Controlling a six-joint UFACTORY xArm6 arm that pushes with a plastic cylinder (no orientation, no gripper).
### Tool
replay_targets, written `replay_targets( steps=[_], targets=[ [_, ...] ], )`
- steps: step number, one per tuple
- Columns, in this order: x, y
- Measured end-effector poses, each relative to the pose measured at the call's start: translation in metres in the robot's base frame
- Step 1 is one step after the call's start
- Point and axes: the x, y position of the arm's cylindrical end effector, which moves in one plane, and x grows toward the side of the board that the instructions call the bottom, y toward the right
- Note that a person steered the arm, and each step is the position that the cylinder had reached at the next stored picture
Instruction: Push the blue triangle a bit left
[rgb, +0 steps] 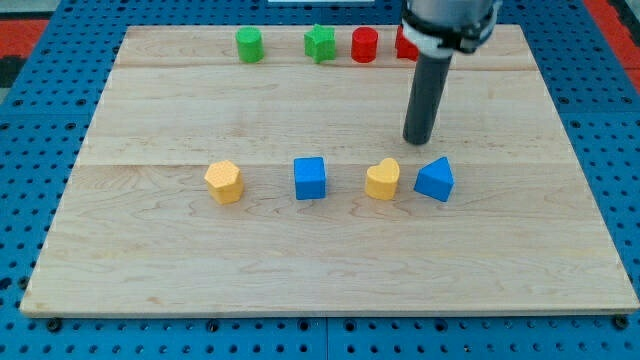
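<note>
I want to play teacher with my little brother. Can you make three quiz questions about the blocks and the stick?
1. True or false: my tip touches the blue triangle.
2. Which block sits just left of the triangle? A) yellow heart B) blue cube C) green cylinder
3. Fill in: the yellow hexagon is the row's ____most block.

Key: 1 false, it is just above it in the view; 2 A; 3 left.

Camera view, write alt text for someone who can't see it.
My tip sits just above the blue triangle on a wooden board. Leftward in its row: yellow heart, blue cube, yellow hexagon. Green cylinder, green star and red cylinder line the top.
</note>
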Motion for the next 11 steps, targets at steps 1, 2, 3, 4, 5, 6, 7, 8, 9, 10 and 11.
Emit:
replay_targets(
  steps=[1,2,3,4,5,6,7,8,9,10,11],
  targets=[
    [0.042,-0.039],
    [0.077,-0.092],
    [0.084,-0.091],
    [0.086,-0.06],
    [0.086,-0.023],
    [0.083,0.003],
    [0.082,0.019],
    [0.082,0.036],
    [0.074,0.084],
    [0.064,0.084],
    [0.062,0.006]
  ],
)
